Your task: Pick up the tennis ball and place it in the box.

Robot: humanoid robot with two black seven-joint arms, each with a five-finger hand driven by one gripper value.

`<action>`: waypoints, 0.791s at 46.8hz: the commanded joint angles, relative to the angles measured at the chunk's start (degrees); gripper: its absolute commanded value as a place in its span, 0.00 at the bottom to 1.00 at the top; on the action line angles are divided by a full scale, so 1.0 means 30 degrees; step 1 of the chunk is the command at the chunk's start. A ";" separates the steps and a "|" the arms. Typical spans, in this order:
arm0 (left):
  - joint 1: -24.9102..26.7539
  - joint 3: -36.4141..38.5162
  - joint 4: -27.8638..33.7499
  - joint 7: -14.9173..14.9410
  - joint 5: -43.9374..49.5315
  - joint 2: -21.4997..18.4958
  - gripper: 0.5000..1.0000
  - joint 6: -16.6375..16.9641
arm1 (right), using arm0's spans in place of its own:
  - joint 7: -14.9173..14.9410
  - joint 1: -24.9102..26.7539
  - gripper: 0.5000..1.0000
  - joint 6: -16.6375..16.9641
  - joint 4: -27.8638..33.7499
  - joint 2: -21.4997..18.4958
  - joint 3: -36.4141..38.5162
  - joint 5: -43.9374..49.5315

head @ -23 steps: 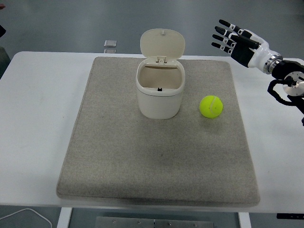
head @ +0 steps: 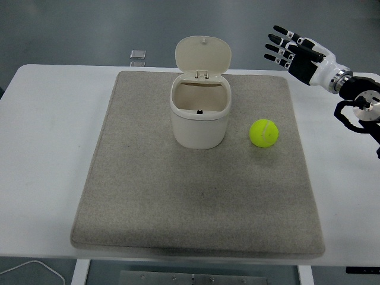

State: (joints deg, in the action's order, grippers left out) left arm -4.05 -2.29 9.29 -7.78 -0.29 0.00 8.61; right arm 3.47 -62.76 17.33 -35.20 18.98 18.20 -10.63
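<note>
You only get part of the right arm (head: 356, 104): it runs off the right edge, so anything past the wrist joint is out of frame for you. The bin (head: 199, 111) hides most of its own floor behind the front wall, and the little flat thing (head: 138, 54) past the far edge of the mat (head: 148, 178) is too small to tell what it is. Down in the bottom left corner a white cable (head: 29, 270) gets clipped by the edge, and so does some metal framing (head: 196, 277) under the table (head: 47, 130).

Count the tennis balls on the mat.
1. The tennis ball lies on the grey mat, just right of the open white lidded box. Part of the box's inside is hidden, so another could sit there.
</note>
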 commanded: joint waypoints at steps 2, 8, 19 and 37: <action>0.0003 0.0002 0.0009 -0.0014 -0.0020 0.0000 0.99 0.0000 | 0.0104 -0.0028 0.86 -0.0153 -0.0016 0.0000 0.0026 -0.0030; 0.0003 -0.0027 0.0009 -0.0015 -0.0021 0.0000 0.99 0.0000 | 0.0221 -0.0086 0.86 -0.0211 0.0013 0.0000 0.0200 -0.0059; 0.0003 -0.0027 0.0009 -0.0014 0.0009 0.0000 0.99 0.0000 | 0.0192 0.0119 0.86 -0.0212 0.0013 -0.0029 0.1081 -0.0001; 0.0003 -0.0027 0.0009 0.0014 0.0009 0.0000 0.99 0.0000 | 0.0221 0.0119 0.86 0.0052 -0.0045 -0.0029 0.0905 0.0292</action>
State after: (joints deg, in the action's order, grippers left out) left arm -4.04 -2.37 9.32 -7.82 -0.29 0.00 8.61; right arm 4.05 -62.41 17.57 -35.32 18.87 21.07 -10.17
